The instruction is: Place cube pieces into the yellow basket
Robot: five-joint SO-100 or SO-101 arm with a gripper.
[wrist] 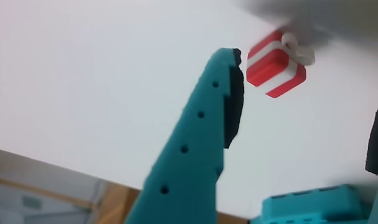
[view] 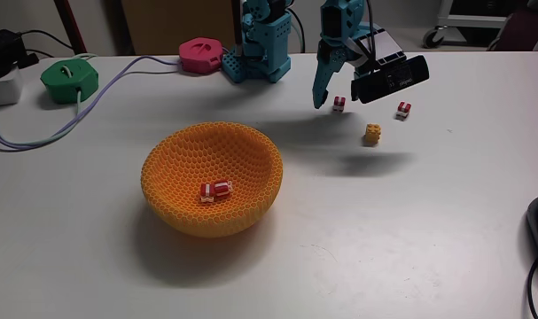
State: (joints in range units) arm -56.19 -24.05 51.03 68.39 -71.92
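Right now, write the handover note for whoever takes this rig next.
Gripper: open, empty, hovering just above the table beside a red-and-white cube, which lies between the fingers in the wrist view.
Yellow basket: front centre, holding two red-and-white cubes.
Done: those two.
Left: three on the table, namely the one at the gripper, another red-and-white cube and the yellow-orange cube.

I count one yellow basket (view: 212, 177) on the table (view: 410, 230), and inside it two red-and-white cube pieces (view: 215, 190) lying together. Out on the table, two more red-and-white cubes: one (view: 339, 105) right by my hand (view: 326, 99), another (view: 403, 110) off to the right in the fixed view. One yellow-orange cube (view: 372, 134). That makes five cubes. Two hexagonal pucks as well, one green (view: 70, 81), one pink (view: 200, 55).
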